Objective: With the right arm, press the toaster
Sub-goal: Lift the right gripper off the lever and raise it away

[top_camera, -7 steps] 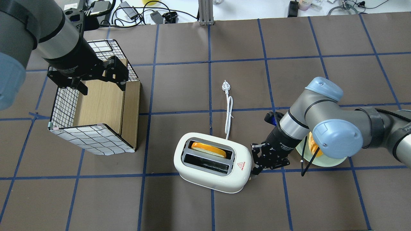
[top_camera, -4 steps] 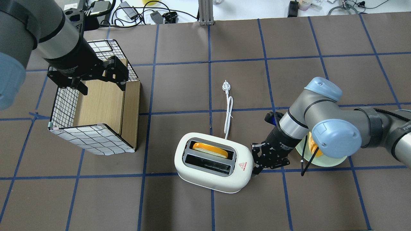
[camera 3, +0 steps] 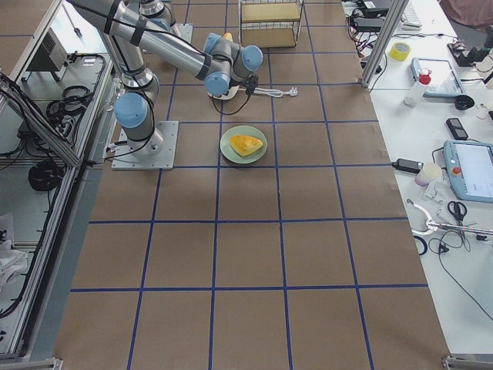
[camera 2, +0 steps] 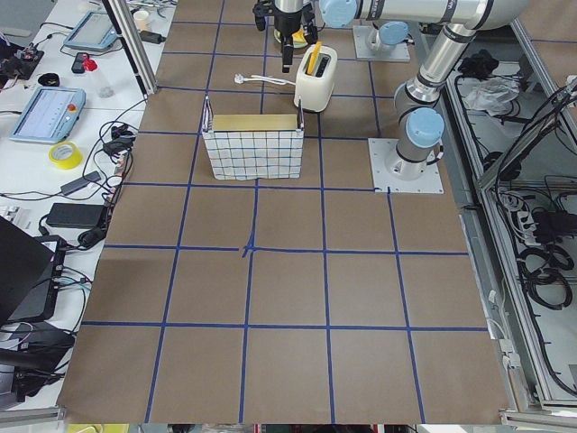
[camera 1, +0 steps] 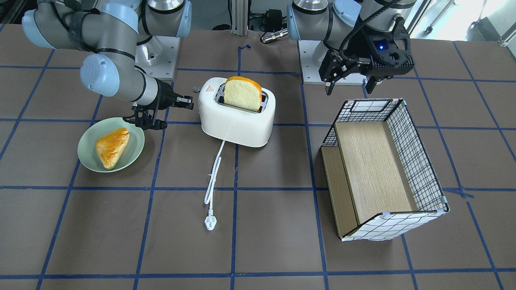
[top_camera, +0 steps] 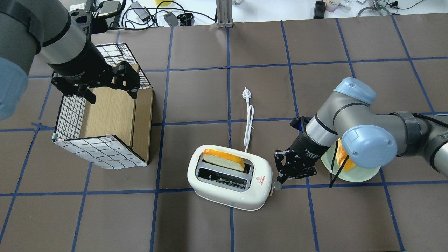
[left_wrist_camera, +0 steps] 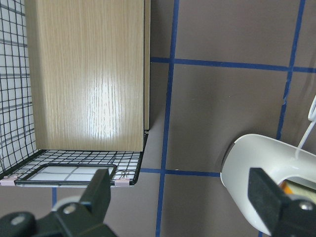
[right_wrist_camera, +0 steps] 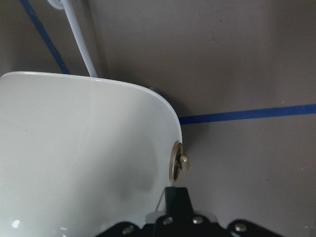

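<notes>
The white toaster [top_camera: 229,187] stands at the table's middle, also in the front view [camera 1: 238,121]. A bread slice [top_camera: 224,158] stands high out of its far slot. The small grey lever knob [top_camera: 276,185] sticks out of the toaster's right end and shows in the right wrist view [right_wrist_camera: 183,162]. My right gripper [top_camera: 280,179] is shut and empty, its tip just beside and above the knob; I cannot tell if it touches. My left gripper [top_camera: 110,93] is open and empty, over the wire basket [top_camera: 101,154].
A green plate [top_camera: 364,173] with a pastry [camera 1: 111,147] sits under my right arm's forearm. The toaster's white cord and plug [top_camera: 246,94] lie on the table beyond it. The basket [camera 1: 415,161] has a wooden shelf inside.
The bread slice has risen out of the slot. The right gripper's tip has drawn back off the lever knob, which now shows. The toaster has shifted slightly left. The left arm is still.
</notes>
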